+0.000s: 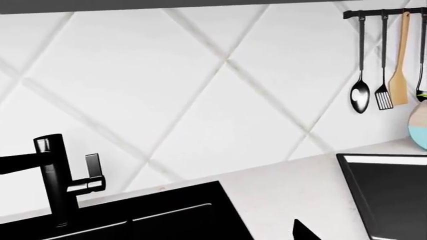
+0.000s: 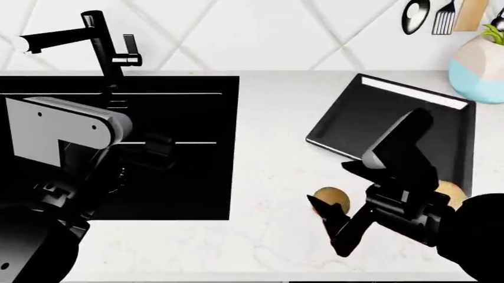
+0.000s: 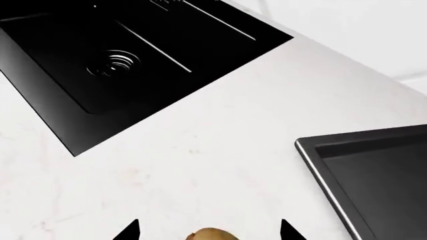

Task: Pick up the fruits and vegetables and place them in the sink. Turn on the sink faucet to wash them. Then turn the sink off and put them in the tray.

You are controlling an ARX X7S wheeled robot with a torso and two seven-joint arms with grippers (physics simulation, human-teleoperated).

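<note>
The right gripper [image 2: 329, 219] hangs low at the lower right of the head view, its two dark fingers spread wide with nothing held. The kiwi [image 2: 331, 199] lies on the white counter [image 2: 272, 177] right at those fingers; from the right wrist it shows at the bottom edge, between the two fingertips [image 3: 131, 231]. A second, tan piece [image 2: 451, 193] peeks out behind the right arm near the lower edge of the tray [image 2: 346, 121], which sits in the upper right. The black sink [image 2: 197, 147] fills the left half, with its ringed drain [image 3: 115, 62] bare and the faucet [image 2: 98, 38] standing at the upper left. The left arm [image 2: 63, 132] hovers over the sink; I cannot tell how its fingers stand. Utensils [image 1: 383, 65] hang on the wall rail.
</note>
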